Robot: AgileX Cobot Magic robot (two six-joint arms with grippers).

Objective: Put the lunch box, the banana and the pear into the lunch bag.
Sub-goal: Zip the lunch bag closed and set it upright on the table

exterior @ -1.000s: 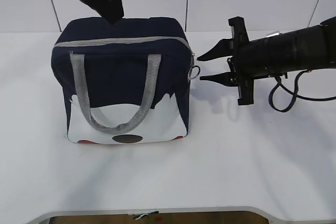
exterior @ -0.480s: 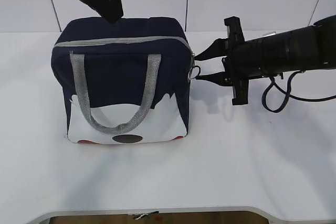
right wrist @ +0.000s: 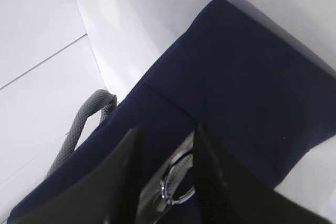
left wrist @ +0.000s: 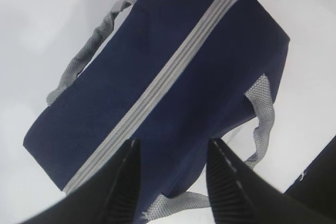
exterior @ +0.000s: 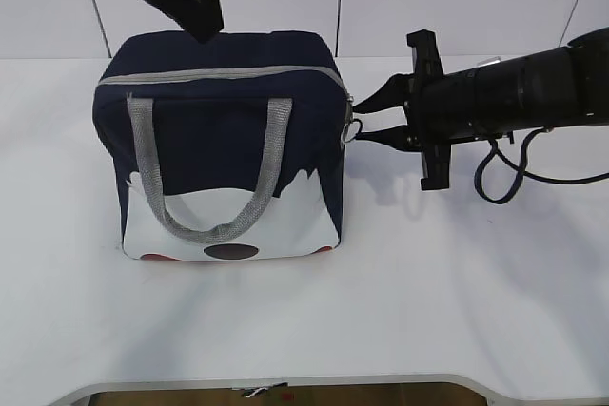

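Between the right hand's [exterior: 354, 127] two fingers sits the ring pull [right wrist: 177, 184] of the zipper [left wrist: 173, 72], at the bag's [exterior: 224, 140] near end. Fingers stand either side of the ring, parted; whether they already pinch it I cannot tell. From this hand the zipper runs straight ahead along the bag top, its long axis in line with the arm, so a draw would go away from the arm, toward the bag's far end. At the far end, the left hand [left wrist: 170, 182] hovers just above the bag top, fingers apart and empty, straddling cloth beside the zipper. Bag is zipped shut, upright. Lunch box, banana and pear are not in view.
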